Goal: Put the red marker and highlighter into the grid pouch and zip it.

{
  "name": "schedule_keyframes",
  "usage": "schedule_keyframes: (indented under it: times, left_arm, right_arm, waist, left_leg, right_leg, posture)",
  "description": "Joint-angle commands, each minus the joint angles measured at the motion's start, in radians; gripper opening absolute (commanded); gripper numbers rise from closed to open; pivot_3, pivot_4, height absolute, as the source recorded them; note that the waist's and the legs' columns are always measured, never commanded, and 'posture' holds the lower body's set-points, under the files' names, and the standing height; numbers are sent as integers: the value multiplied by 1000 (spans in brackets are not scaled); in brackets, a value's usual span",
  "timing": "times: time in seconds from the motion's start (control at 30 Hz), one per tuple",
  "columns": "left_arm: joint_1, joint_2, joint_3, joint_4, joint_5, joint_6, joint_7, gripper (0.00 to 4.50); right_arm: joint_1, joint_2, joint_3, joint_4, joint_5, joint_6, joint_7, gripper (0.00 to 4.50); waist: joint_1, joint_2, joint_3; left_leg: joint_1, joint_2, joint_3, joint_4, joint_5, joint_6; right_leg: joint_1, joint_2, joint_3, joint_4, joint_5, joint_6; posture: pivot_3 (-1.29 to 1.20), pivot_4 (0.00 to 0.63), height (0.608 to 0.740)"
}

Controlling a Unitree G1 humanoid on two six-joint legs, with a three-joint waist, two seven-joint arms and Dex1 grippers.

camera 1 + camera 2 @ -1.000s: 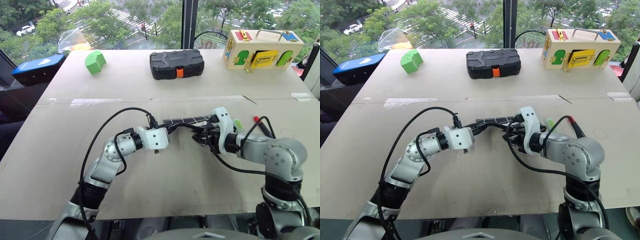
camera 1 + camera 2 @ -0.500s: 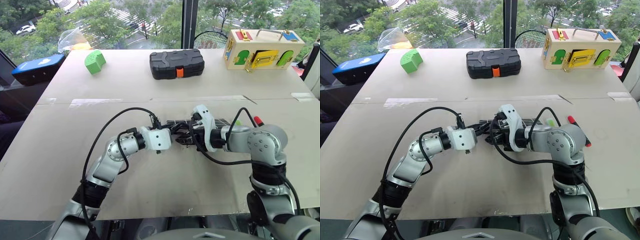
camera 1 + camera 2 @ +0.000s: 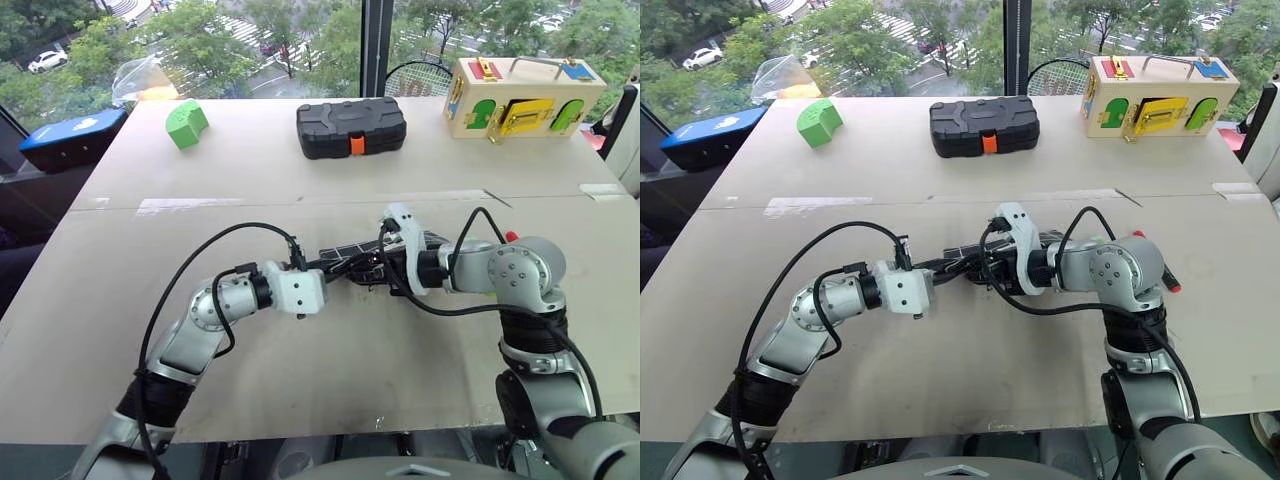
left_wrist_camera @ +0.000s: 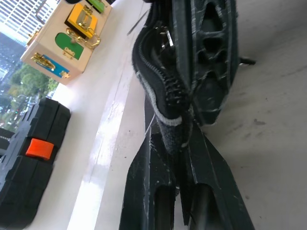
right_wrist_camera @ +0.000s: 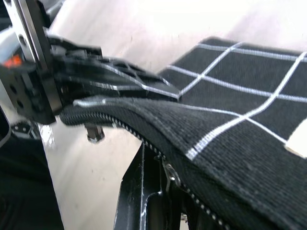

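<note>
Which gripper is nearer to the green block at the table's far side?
Left. The left gripper is below the green block, holding the pouch; the right gripper sits farther right.

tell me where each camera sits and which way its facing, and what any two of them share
Left and right eye: on the head, looking forward and down over both arms at the table; the left hand and right hand meet at the grid pouch.
Left wrist: along its own fingers, pinching the pouch's zipper end, toward the black case and wooden box.
Right wrist: along its own fingers, under the pouch's zipper edge.
Both wrist views share the pouch.
</note>
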Motion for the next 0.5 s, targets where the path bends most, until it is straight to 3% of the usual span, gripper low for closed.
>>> schedule_keyframes:
  times: [0.03,0.33,0.5]
  left_arm:
    - [-16,-9,3,-55,-24,4,-2,0]
    - [-43,-52,-29,-58,-15,22,-12,0]
    - [3,-7,27,-62,-74,-13,-37,0]
  right_arm:
    - [-29,23,52,-31,34,-17,45,66]
    - [-58,73,88,40,-6,-77,49,66]
    - [-47,-10,-8,46,-6,-58,59,66]
  waist:
    - [-5,0,0]
    - [-10,0,0]
    - [-10,0,0]
  left_leg:
    - [0,0,0,0,0,0]
    - [0,0,-1,0,0,0]
    - [-1,0,-1,0,0,0]
  right_leg:
    - [0,0,0,0,0,0]
    - [0,0,-1,0,0,0]
    - [-1,0,-1,0,0,0]
  posture:
    - [0,150,740]
    - [0,150,740]
    - [0,150,740]
